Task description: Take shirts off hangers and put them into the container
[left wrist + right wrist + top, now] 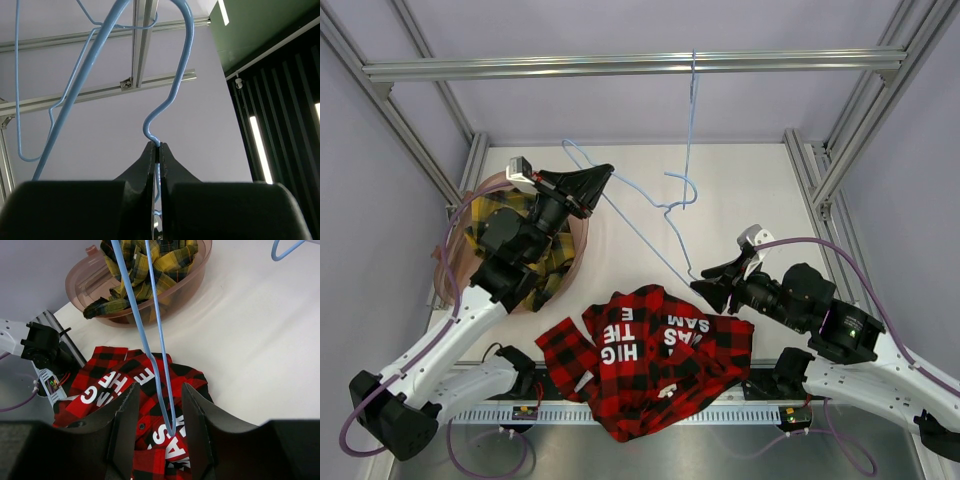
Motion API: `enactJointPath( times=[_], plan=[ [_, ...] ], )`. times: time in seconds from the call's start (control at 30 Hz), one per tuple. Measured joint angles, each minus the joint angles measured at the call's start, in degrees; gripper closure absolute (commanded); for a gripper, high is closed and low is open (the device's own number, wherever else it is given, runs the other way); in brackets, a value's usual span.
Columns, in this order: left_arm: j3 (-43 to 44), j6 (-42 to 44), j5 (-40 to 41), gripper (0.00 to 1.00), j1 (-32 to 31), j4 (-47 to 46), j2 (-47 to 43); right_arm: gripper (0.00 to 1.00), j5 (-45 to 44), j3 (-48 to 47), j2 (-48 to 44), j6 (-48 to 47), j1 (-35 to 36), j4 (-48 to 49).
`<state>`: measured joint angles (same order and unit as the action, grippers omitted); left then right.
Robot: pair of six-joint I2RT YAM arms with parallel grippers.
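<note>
The left gripper (pixel 157 146) is pinched tight on one shoulder of a thin light-blue wire hanger (pixel 640 232), well away from its hook. The hanger slants down from there to the right gripper (pixel 161 387), whose fingers stand about half apart with the hanger's far corner in the gap, touching neither pad as far as the wrist view shows. The hanger looks bare. The red-and-black plaid flannel shirt (pixel 650 360) with white block letters lies crumpled on the white table (pixel 750 190) directly below the right gripper. The yellow-and-black plaid flannel shirt (pixel 160 260) already lies in the translucent pinkish-brown oval plastic tub (pixel 185 290), ahead of the right gripper and beneath the left one. A second light-blue wire hanger (pixel 689 130) hangs from the silver aluminium rail (pixel 620 66) beyond both. To do this step well, I judge the right fingers should close squarely on the wire corner alone, above the cloth, so no red fabric is caught. Then the hanger can go aside and the red shirt into the tub.
</note>
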<state>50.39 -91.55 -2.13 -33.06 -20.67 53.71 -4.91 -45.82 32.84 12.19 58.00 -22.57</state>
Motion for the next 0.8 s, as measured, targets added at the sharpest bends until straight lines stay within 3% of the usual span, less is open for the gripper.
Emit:
enactJointPath(
  times=[0.37, 0.5, 0.6, 0.77, 0.8],
  plan=[
    [-0.2, -0.5, -0.7, 1.00, 0.8, 0.0, -0.2, 0.61, 0.6, 0.0, 2.3, 0.0, 0.0, 0.4],
    [-0.2, -0.8, -0.9, 1.00, 0.9, 0.0, -0.2, 1.00, 1.6, 0.0, 4.2, -0.2, 0.0, 0.5],
    [-0.3, -0.8, -0.9, 0.98, 0.9, 0.1, -0.2, 1.00, 3.1, 0.0, 5.2, -0.6, 0.2, 0.7],
    [-0.3, -0.1, -1.3, 0.56, 1.2, -0.2, -0.2, 1.00, 4.6, -1.4, 5.9, -0.6, 0.2, 0.1],
    [-0.3, 0.3, -1.6, 0.39, 1.2, -0.4, -0.2, 1.00, 4.6, -1.9, 5.8, -0.6, 0.2, -0.3]
  ],
)
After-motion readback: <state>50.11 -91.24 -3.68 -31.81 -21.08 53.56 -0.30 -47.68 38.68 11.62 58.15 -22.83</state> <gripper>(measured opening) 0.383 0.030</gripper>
